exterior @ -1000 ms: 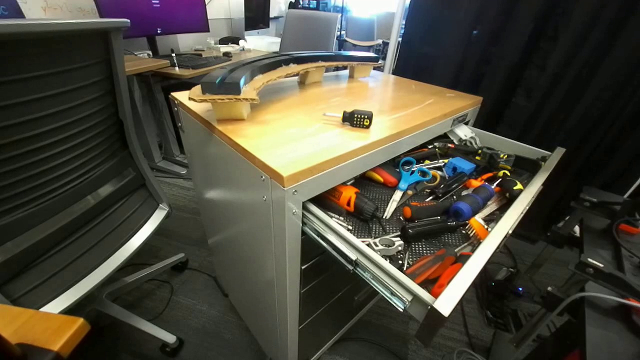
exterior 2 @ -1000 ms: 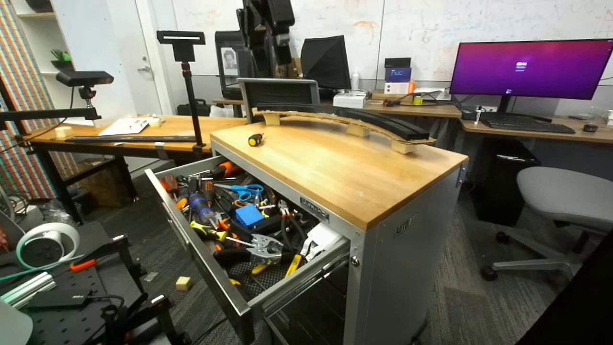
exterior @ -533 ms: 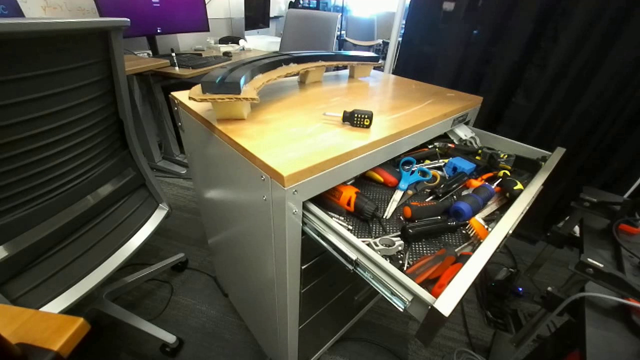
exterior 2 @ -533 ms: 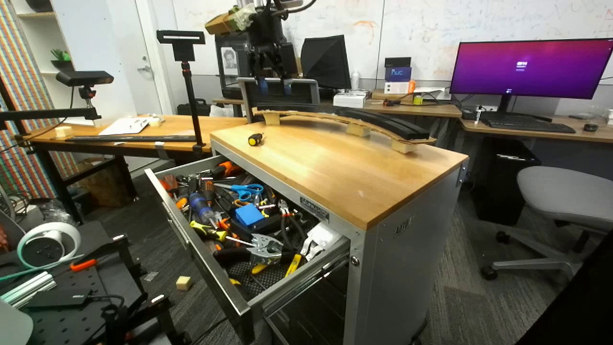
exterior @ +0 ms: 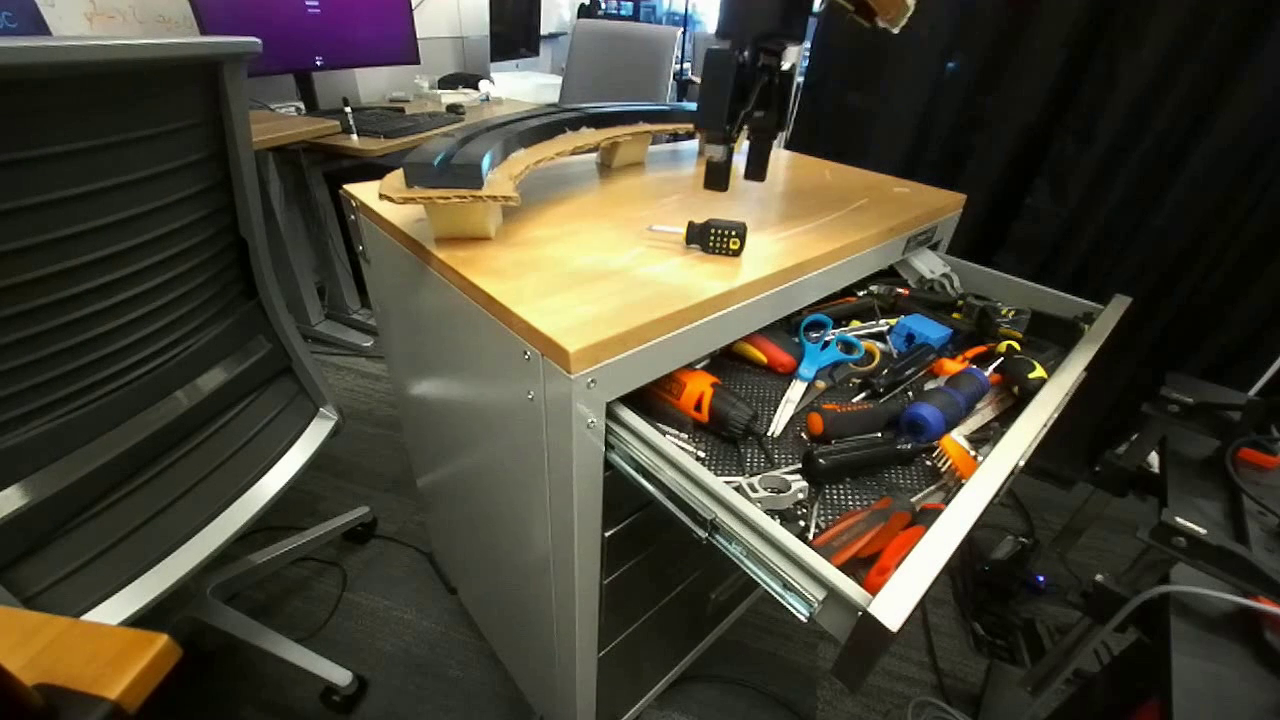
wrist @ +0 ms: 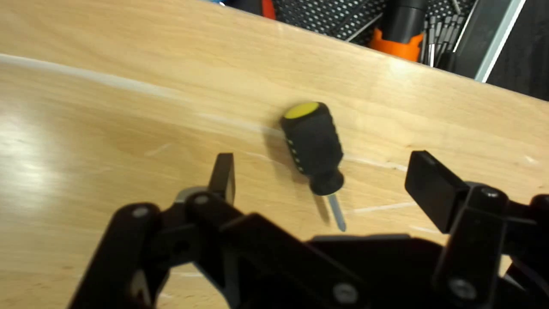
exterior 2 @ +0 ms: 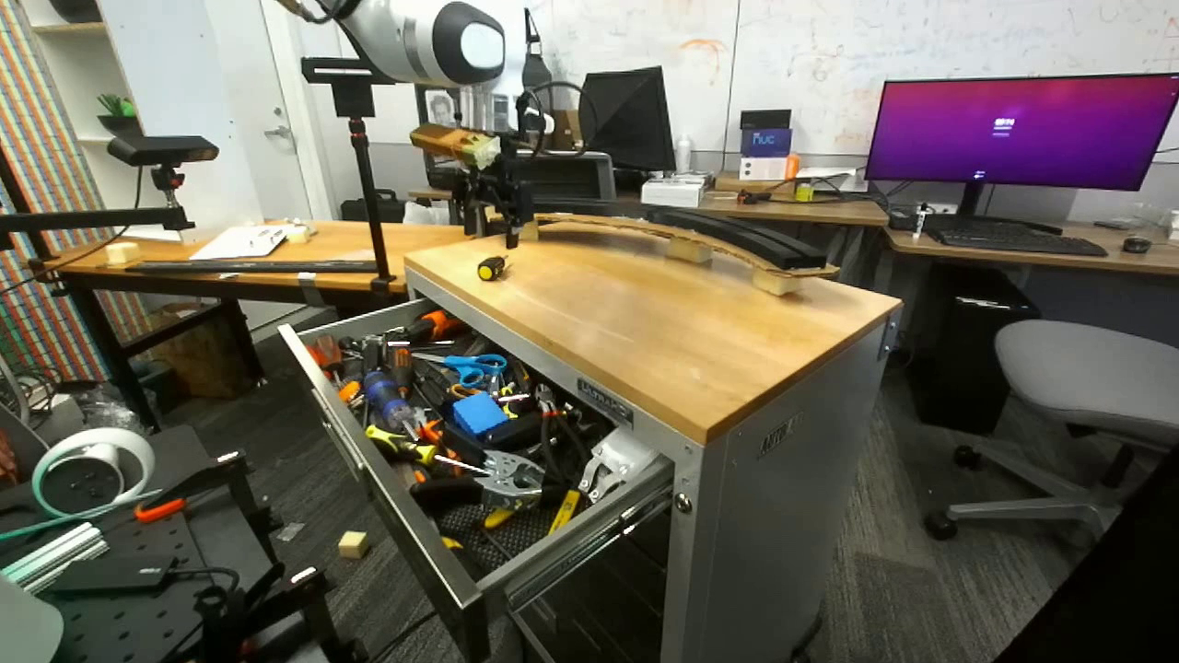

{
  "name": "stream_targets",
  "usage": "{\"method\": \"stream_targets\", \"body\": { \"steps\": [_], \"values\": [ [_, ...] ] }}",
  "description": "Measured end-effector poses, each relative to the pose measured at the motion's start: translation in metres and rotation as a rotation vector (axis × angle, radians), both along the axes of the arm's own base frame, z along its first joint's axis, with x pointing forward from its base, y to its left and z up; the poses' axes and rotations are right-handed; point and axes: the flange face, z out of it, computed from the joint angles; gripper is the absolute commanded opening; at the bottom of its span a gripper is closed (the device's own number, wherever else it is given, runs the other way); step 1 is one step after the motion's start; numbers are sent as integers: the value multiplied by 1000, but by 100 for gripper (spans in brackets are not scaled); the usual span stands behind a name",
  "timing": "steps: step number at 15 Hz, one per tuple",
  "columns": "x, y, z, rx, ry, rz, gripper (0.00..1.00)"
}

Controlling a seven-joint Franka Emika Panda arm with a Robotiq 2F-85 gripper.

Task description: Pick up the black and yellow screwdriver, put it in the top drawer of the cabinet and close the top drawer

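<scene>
The black and yellow screwdriver (exterior: 716, 237) lies on its side on the wooden top of the cabinet (exterior: 470, 400), near the edge above the drawer. It also shows in an exterior view (exterior 2: 492, 268). The top drawer (exterior: 998, 460) is pulled far out and holds many tools. My gripper (exterior: 737, 173) is open and empty, above the wooden top and higher than the screwdriver. In the wrist view, the screwdriver (wrist: 315, 141) shows between and ahead of the two spread fingers (wrist: 326, 184), its yellow cap toward the drawer and its blade toward the gripper base. Nothing touches it.
A curved black piece on cardboard and foam blocks (exterior 2: 686, 249) stands along the back of the wooden top. An office chair (exterior: 150, 300) is beside the cabinet. A black cart (exterior 2: 138, 552) stands in front of the drawer. A camera post (exterior 2: 368, 203) rises near the cabinet.
The gripper has come down from above toward the wooden top and entered the exterior view that did not show it before. The screwdriver and drawer have not moved.
</scene>
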Motion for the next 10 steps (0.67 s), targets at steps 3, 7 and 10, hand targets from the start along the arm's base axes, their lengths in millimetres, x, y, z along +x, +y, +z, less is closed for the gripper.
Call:
{"method": "stream_targets", "body": {
  "steps": [3,7,10],
  "values": [
    [19,24,-26,20,36,63,74],
    [34,20,-40,-33,50,80,56],
    [35,9,-45,-66,57,69,30]
  ]
}}
